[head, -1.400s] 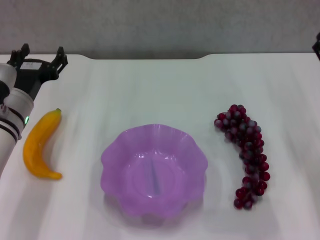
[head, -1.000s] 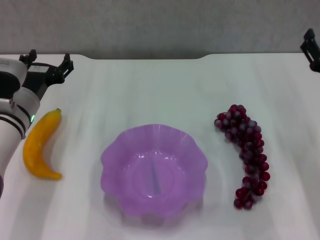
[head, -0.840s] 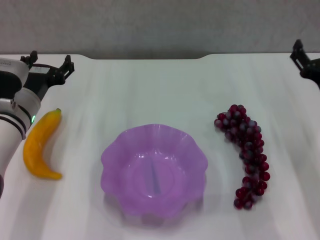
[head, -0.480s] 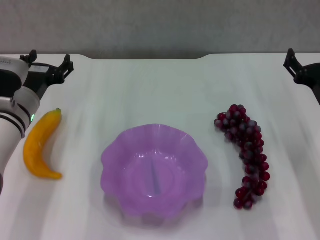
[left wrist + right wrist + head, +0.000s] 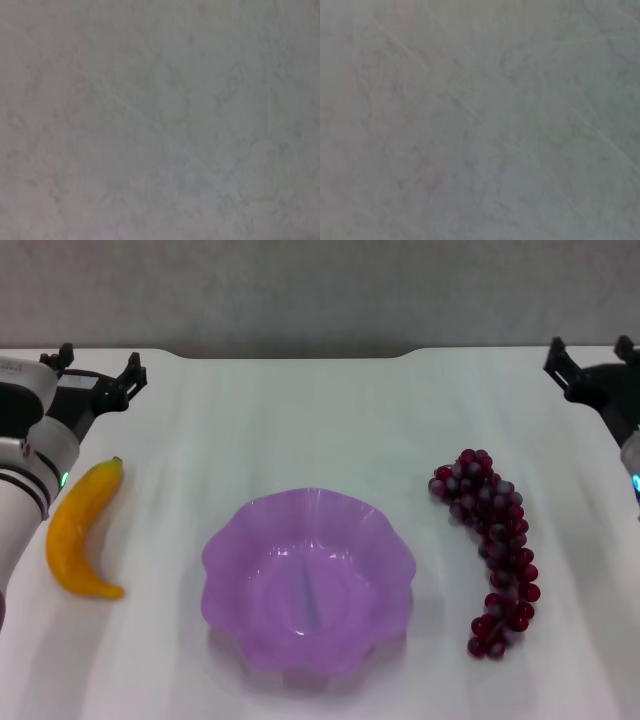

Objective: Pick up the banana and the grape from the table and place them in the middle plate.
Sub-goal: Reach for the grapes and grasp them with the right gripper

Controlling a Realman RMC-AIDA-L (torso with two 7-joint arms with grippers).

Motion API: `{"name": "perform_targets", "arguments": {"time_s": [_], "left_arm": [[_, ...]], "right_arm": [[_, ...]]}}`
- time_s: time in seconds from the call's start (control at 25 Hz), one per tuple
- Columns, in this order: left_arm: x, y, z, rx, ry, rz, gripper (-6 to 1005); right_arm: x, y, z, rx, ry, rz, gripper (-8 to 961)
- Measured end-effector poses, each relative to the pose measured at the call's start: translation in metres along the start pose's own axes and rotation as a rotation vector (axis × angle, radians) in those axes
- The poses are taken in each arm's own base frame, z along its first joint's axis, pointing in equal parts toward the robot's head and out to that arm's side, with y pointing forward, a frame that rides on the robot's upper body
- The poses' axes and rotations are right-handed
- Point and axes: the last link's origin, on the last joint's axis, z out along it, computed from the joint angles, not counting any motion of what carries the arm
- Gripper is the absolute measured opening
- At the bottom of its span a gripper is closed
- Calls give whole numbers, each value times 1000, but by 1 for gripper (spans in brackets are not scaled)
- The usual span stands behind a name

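Head view: both end effectors, left (image 5: 97, 368) and right (image 5: 590, 358), spread wide, holding nothing.

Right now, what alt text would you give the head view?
An empty purple middle plate sits on a white table, with the banana to its left and the grape to its right. The left tool and right tool hover open near the far corners.

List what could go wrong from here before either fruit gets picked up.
1. The grape bunch is long and loose on the table; a grasp at one end may let it sag, swing or shed grapes.
2. The banana is smooth and curved, so it could slip or roll out of the open left end effector.
3. The purple plate lies between both fruits; its wavy rim could catch a low-carried load.
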Motion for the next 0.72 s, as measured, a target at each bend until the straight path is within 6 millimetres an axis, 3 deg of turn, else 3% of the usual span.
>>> {"name": "perform_targets", "arguments": {"time_s": [0.36,0.72], "left_arm": [[-9,-5,-4,9,-39,5,897],[-11,-6,-5,12,-44,13,897]], "right_arm": [[-7,30,18,-81,84,-2,889],[-21,34,47,-44,226,-86,888]]}}
